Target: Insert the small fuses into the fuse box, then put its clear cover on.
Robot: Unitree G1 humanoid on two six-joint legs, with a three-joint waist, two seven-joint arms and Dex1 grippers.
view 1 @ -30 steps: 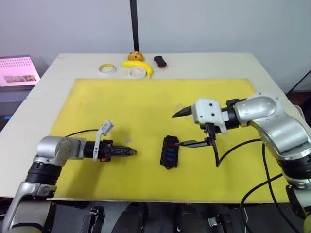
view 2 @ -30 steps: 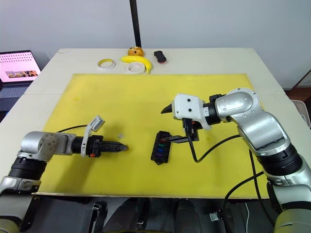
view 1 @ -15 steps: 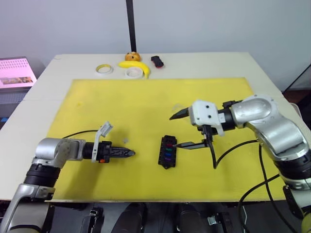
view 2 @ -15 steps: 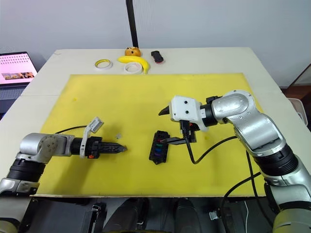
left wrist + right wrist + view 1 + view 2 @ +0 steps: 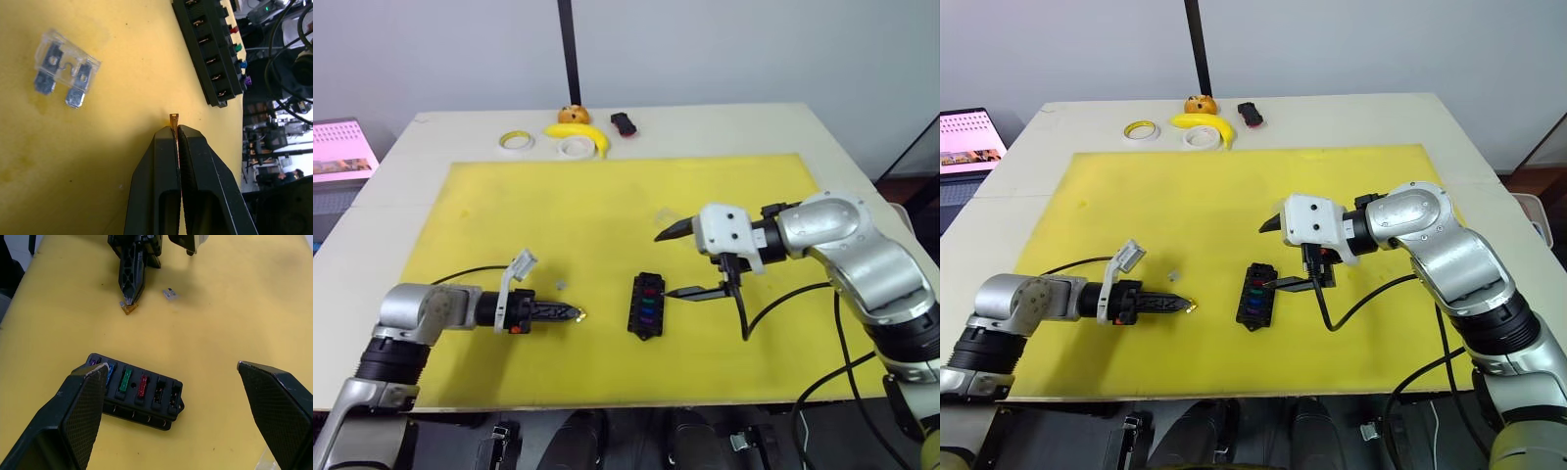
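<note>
No brand or lettering is readable on anything you have in front of you. The fuse box (image 5: 647, 305) is a small black moulded plastic block with end tabs, lying flat on the matte yellow mat (image 5: 607, 206) just right of the lower centre of the left eye frame; your right wrist view shows purple, blue, green and red fuses (image 5: 125, 380) seated in one row, with two slots beside the red one looking dark and unfilled. Your left end effector (image 5: 576, 313), at lower left of the frame, has its two black fingers pressed together on the amber fuse (image 5: 173, 119), a thin translucent sliver whose tip pokes out past the fingertips, close over the mat and well apart from the fuse box. Just beside it lies the grey fuse (image 5: 65, 73), a clear, near-colourless plastic body with two flat metal blades, loose on the mat. Your right end effector (image 5: 672, 264) stands wide open and holds nothing, its textured black fingers spread either side of the fuse box, the lower tip next to the box's right edge. The clear cover (image 5: 668, 215) is a faint glassy patch on the mat above that end effector. Along the pale desk (image 5: 734, 127) at the top sit two tape rolls (image 5: 517, 142), a banana (image 5: 579, 132) and a black-and-red object (image 5: 624, 123).
</note>
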